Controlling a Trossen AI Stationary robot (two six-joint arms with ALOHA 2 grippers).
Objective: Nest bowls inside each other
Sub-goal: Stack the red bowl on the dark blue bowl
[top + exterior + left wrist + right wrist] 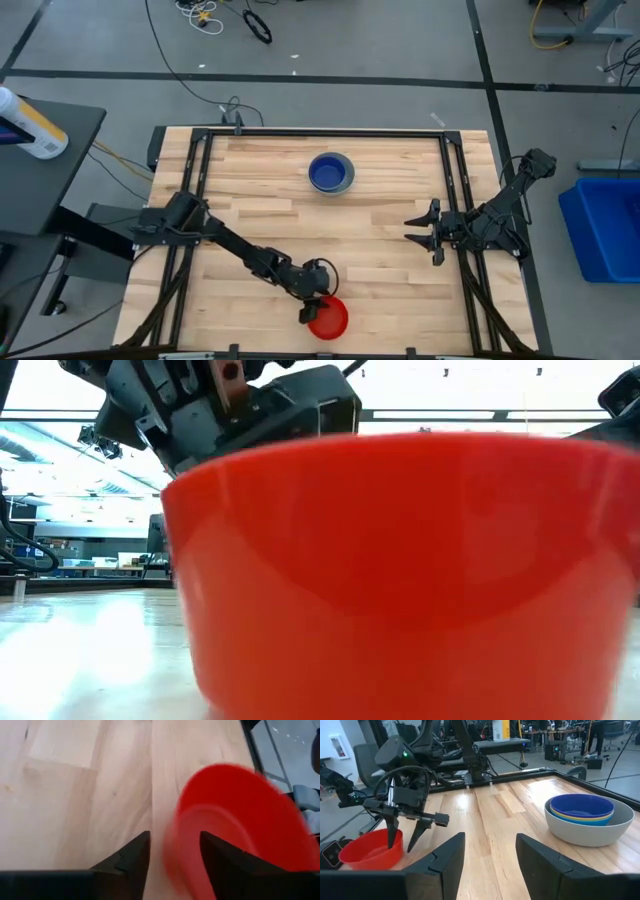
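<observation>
A red bowl (pixel 330 320) (pixel 240 820) stands upright on the wooden table near its front edge and fills the low view (pixel 400 570). My left gripper (pixel 312 308) (pixel 404 842) is open and slants down over the bowl's left rim (pixel 172 855). One finger is inside the bowl and one outside. At the far middle a grey bowl (pixel 585 832) holds a yellow bowl (pixel 580 819) and, on top, a dark blue bowl (pixel 329 172). My right gripper (pixel 418 230) waits open at the table's right side.
Black frame rails (pixel 455 200) run along the table's left and right sides. A blue bin (pixel 605 225) stands on the floor off the right edge. A bottle (pixel 30 125) stands on a side table at the left. Bare wood lies between the red bowl and the stack.
</observation>
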